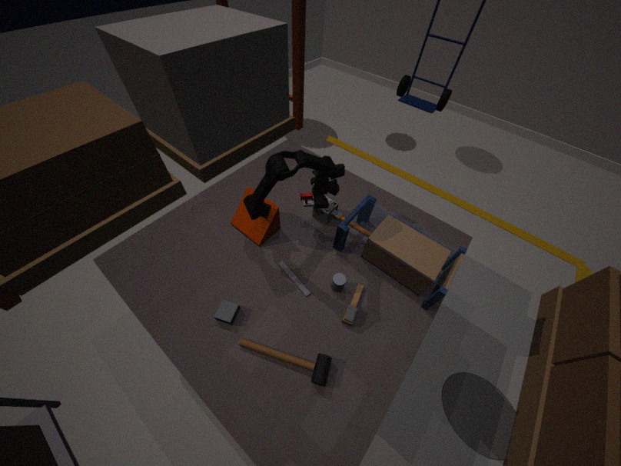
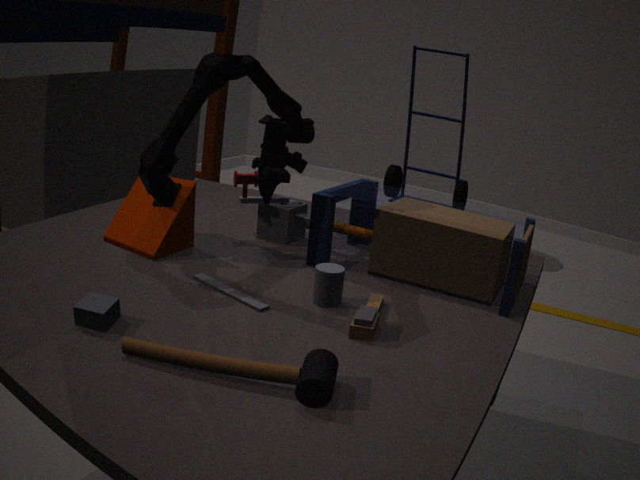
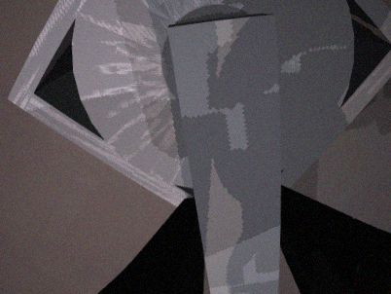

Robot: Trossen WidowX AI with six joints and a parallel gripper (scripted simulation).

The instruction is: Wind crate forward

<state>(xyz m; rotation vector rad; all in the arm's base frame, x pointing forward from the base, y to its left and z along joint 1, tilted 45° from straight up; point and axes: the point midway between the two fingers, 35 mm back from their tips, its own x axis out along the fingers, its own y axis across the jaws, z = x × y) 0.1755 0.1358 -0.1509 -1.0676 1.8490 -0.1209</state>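
Over on the desk (image 1: 200, 281) (image 2: 170, 402), the black hand (image 1: 323, 200) (image 2: 268, 193) reaches down over the winch (image 1: 326, 213) (image 2: 276, 224), pinching the red-gripped handle (image 1: 306, 196) (image 2: 245, 179) (image 3: 229, 122). The crate (image 1: 408, 251) (image 2: 439, 245) sits flat in the cubby, strapped, its front short of the blue steel frame (image 1: 338, 235) (image 2: 321, 227). Winding seems the step in hand; next, I'd say, turn the handle round steadily, keep its key seated, and watch the crate stays level.
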